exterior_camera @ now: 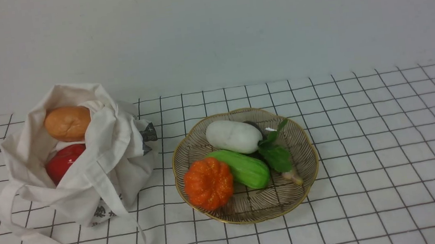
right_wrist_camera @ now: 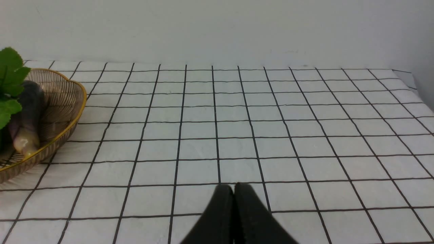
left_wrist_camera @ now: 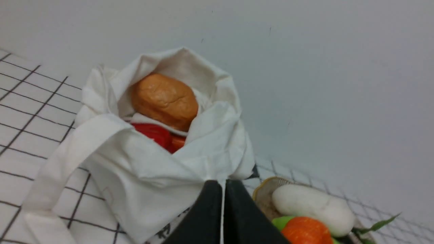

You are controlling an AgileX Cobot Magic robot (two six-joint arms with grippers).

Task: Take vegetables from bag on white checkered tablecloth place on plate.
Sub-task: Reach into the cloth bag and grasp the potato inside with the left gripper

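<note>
One potato (exterior_camera: pixel 67 123) is lying topmost in the open mouth of the bag (exterior_camera: pixel 116 166), over a red vegetable (exterior_camera: pixel 62 164), so it is likely the easiest pick. The bag is slumping on the white checkered tablecloth (exterior_camera: pixel 367 141), beside the plate (exterior_camera: pixel 252 213). The left gripper (left_wrist_camera: pixel 223 184) is facing the bag, fingers pressed together and gripping nothing. The right gripper (right_wrist_camera: pixel 234 187) is likewise closed and empty, over bare cloth. The right wrist view is showing a dark eggplant (right_wrist_camera: pixel 28 112) that the front view is mostly hiding.

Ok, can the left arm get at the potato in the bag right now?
Probably yes: the potato sits uncovered on top in the open mouth of the bag; the strap crosses lower, over the red vegetable. The jaws are shut, so open first.
</note>
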